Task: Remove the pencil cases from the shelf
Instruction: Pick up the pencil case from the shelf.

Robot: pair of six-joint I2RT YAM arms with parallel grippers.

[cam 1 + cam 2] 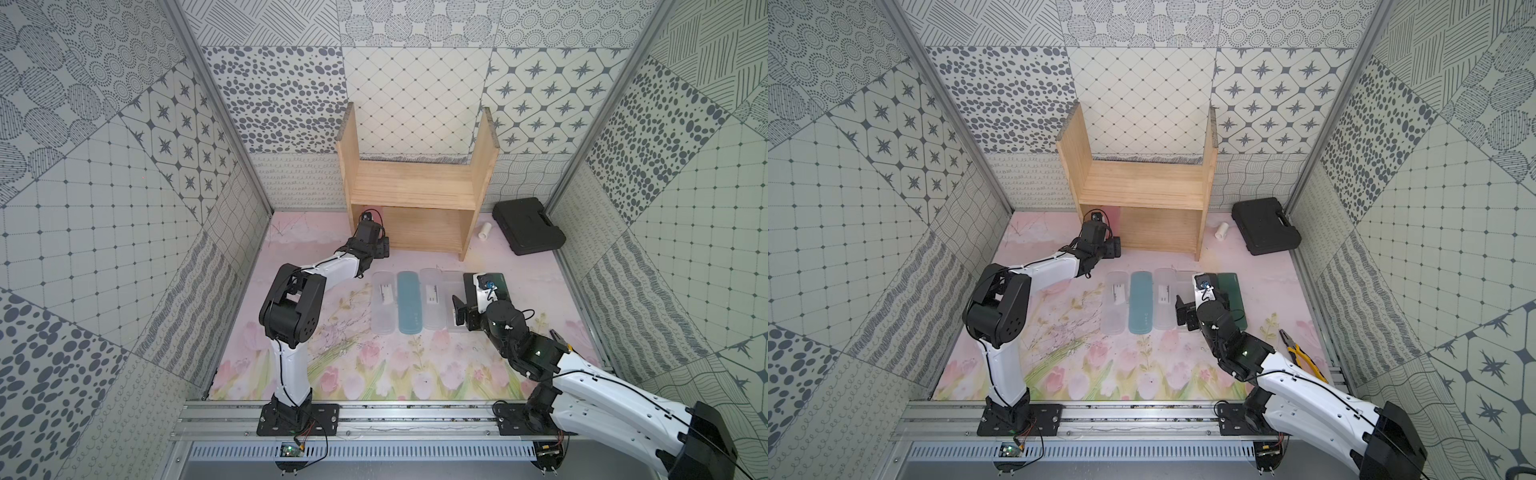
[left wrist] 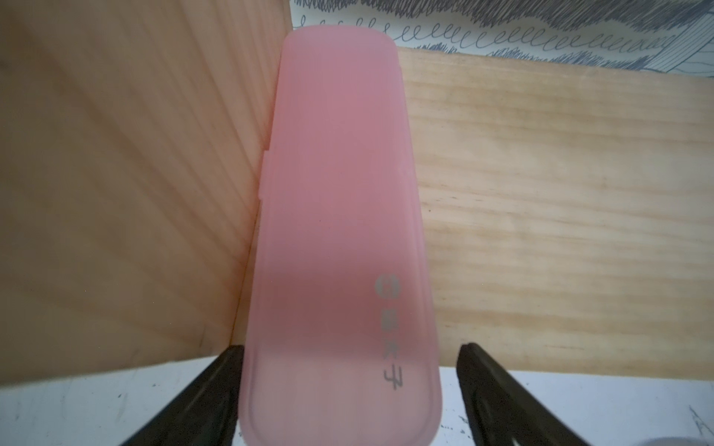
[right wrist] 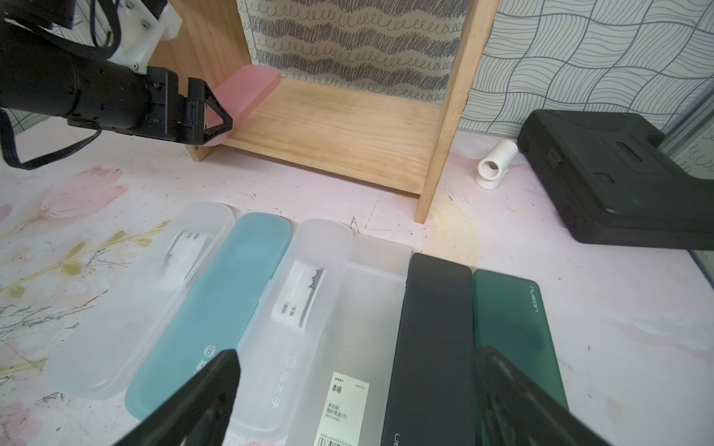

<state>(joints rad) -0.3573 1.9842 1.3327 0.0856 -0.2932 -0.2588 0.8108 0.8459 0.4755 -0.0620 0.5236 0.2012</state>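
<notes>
Left gripper (image 2: 351,347) spread astride the near end of the slim pink frosted-plastic pencil case (image 2: 340,193), apparently the last on the light wooden shelf (image 2: 541,193), lower board, left side, not yet clamped; six other slim plastic cases (image 1: 432,316) already on the bench (image 1: 353,365).

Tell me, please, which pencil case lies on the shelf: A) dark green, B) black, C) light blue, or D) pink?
D: the pink pencil case lies on the shelf against its side board; the light blue case, black case and dark green case lie on the table.
</notes>
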